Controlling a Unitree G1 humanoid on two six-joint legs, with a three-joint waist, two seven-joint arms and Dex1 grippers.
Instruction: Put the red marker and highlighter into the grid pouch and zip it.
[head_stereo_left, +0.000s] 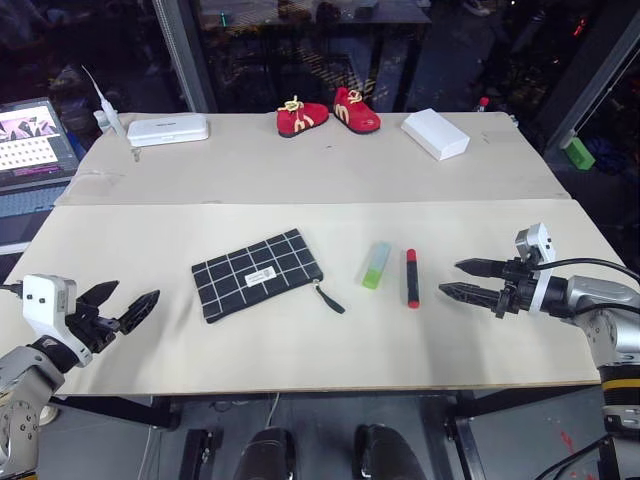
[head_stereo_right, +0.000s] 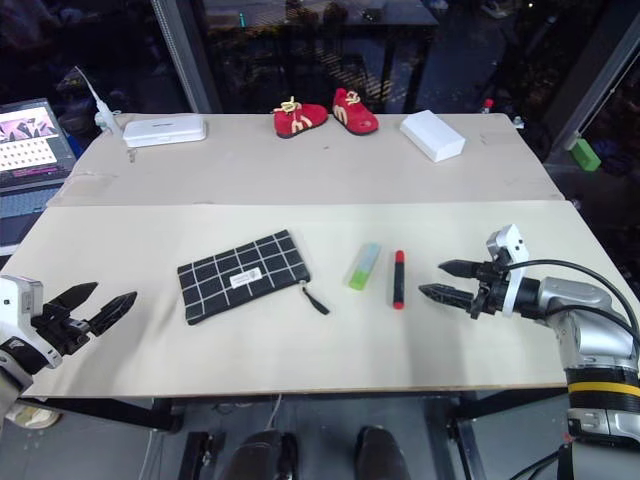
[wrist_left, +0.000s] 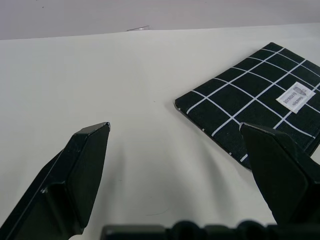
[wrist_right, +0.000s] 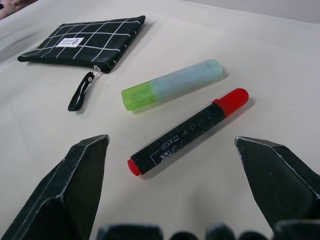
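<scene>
Head views: a pale beige tabletop (head_stereo_left: 300, 340) carries, near its middle, the flat black fabric grid pouch (head_stereo_left: 257, 273) with white lines and a small white label, lying slightly askew, its black zipper pull strap (head_stereo_left: 330, 298) trailing toward the robot's right. Just right of the strap lies the short translucent green highlighter (head_stereo_left: 376, 265), and just beside that, apart from it, the slim red marker (head_stereo_left: 412, 277); both point roughly away from the robot. The left pincer (head_stereo_left: 128, 305) hovers well left of the pouch, fingers spread wide and empty. The right pincer (head_stereo_left: 462, 279) hovers near the marker, fingers likewise wide apart, holding nothing. At the far edge stand a pair of small red shoes (head_stereo_left: 328, 114), a white rectangular box (head_stereo_left: 435, 133) and a flat white case (head_stereo_left: 168, 129); an open laptop (head_stereo_left: 35, 140) sits at far left. Left wrist view: two black fingers (wrist_left: 82, 170) stand wide, framing bare tabletop, with a corner of the pouch beyond one of them. Right wrist view: wide-set fingers (wrist_right: 75, 185) frame the marker, whose barrel here reads black with red ends; highlighter and pouch lie beyond.
</scene>
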